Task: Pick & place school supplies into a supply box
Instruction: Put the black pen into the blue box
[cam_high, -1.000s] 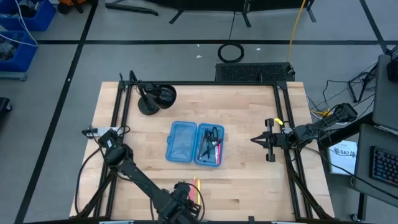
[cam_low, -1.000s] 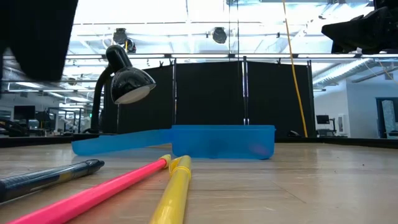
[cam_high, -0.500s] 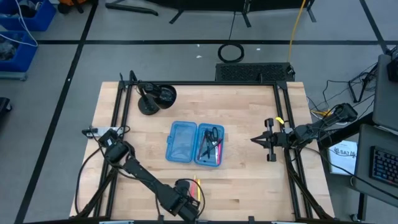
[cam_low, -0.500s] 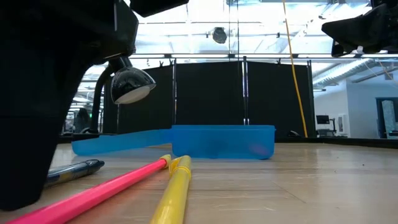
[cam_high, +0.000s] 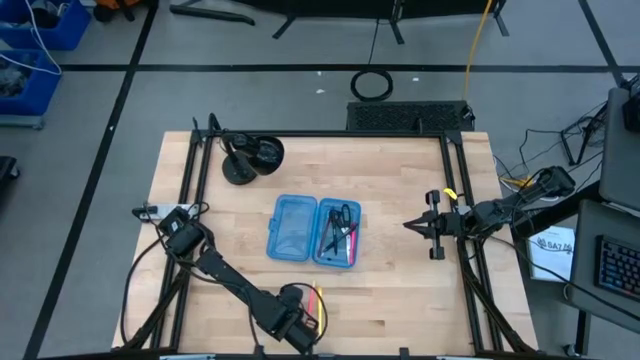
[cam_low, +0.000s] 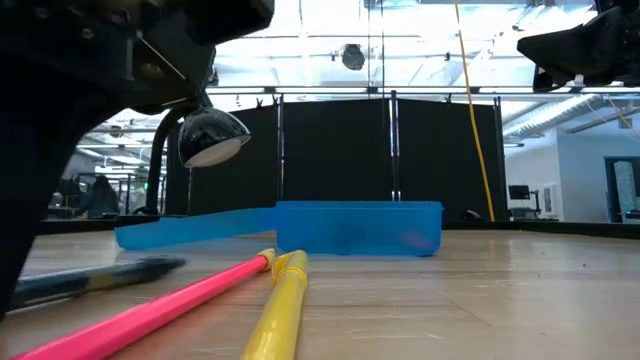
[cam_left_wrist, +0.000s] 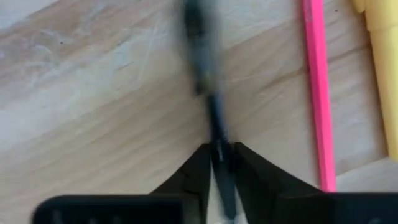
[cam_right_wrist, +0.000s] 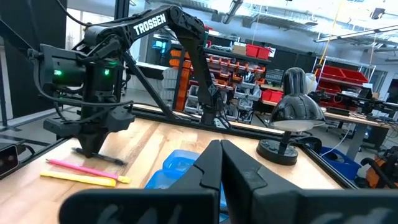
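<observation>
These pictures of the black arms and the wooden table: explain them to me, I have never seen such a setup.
Two robot arms work at a wooden table. One camera looks straight down, one sits at tabletop height, and one rides on each wrist. In the middle lies an open blue supply box with scissors and pens in one half; a black desk lamp stands behind it. Near the front edge, the left gripper has its fingers around a dark pen, beside a pink pen and a yellow marker. The right gripper waits shut at the right side, holding nothing.

Pale wood-grain table (cam_high: 400, 290), translucent blue plastic supply box (cam_high: 312, 231), glossy black lamp (cam_low: 205, 132)
</observation>
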